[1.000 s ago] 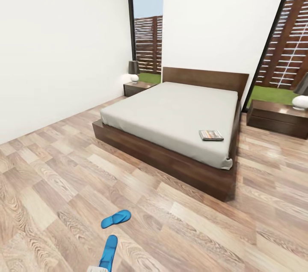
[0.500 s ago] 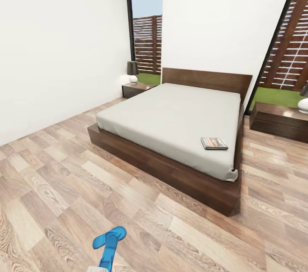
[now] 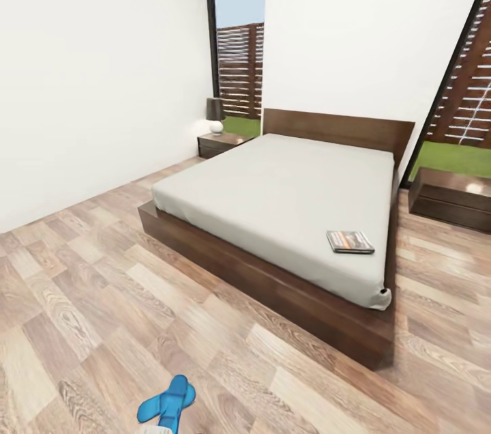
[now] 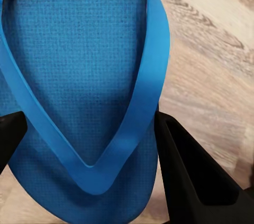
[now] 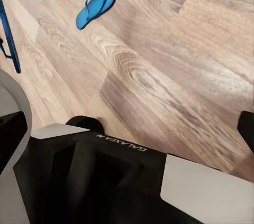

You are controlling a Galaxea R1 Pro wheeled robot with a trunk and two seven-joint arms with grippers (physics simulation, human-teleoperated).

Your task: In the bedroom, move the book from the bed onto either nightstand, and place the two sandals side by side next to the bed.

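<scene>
The bed fills the middle of the head view, and the book lies near its foot corner on the right. One nightstand stands left of the headboard, the other on the right. My left gripper is shut on a blue sandal, with a black finger on each side of the sole. In the head view that held sandal hangs at the bottom edge. The second sandal lies flat on the floor. My right gripper is open, with nothing between its fingers.
A small lamp stands on the left nightstand. Tall windows flank the bed's wall. Wood floor stretches between me and the bed. My own dark base shows in the right wrist view.
The whole head view has shifted as I rolled on: the bed stands nearer and further right. The floor sandal has slid down the picture to behind the held sandal.
</scene>
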